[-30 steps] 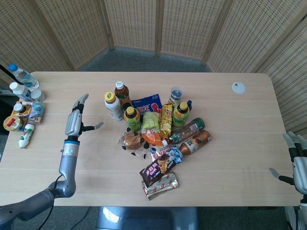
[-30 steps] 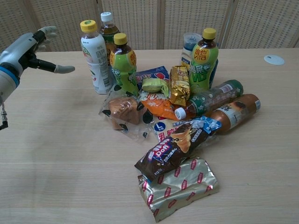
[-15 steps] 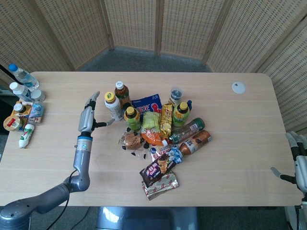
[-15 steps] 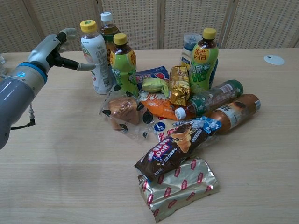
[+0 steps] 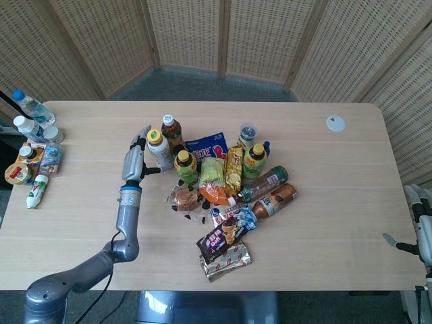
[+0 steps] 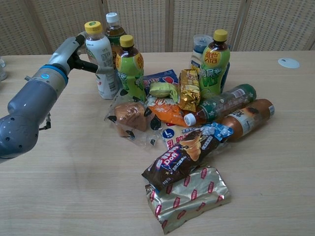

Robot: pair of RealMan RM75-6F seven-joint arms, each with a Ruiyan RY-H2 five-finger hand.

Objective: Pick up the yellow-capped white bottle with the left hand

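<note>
While it stands up straight at the left edge of the snack pile, the yellow-capped white bottle [image 6: 101, 60] has our left robot hand [image 6: 78, 55] right beside it. In the head view we see the same bottle [image 5: 159, 149] with that robot hand [image 5: 136, 157] on its left side. The thumb reaches across the front of the bottle and looks to touch it. The other fingers are up behind the bottle, and we cannot tell if they press on it. The bottle's bottom is on the table [image 6: 74, 187].

Just to the right of it stands a green bottle with a yellow cap [image 6: 129, 67]. Behind the two stands a dark bottle with a white cap [image 6: 113, 28]. A clear bag with a bun [image 6: 129, 117] lies in front of them. Further right we see a gold wrapper [image 6: 189, 88], another green bottle [image 6: 214, 63] and a brown bottle lying down [image 6: 248, 117]. Nearer to us lie a dark chocolate snack bag [image 6: 184, 155] and a shiny foil pack [image 6: 187, 195].

Our right robot hand [image 5: 422, 226] is far off at the right edge of the head view, with nothing in it and its fingers apart.
</note>
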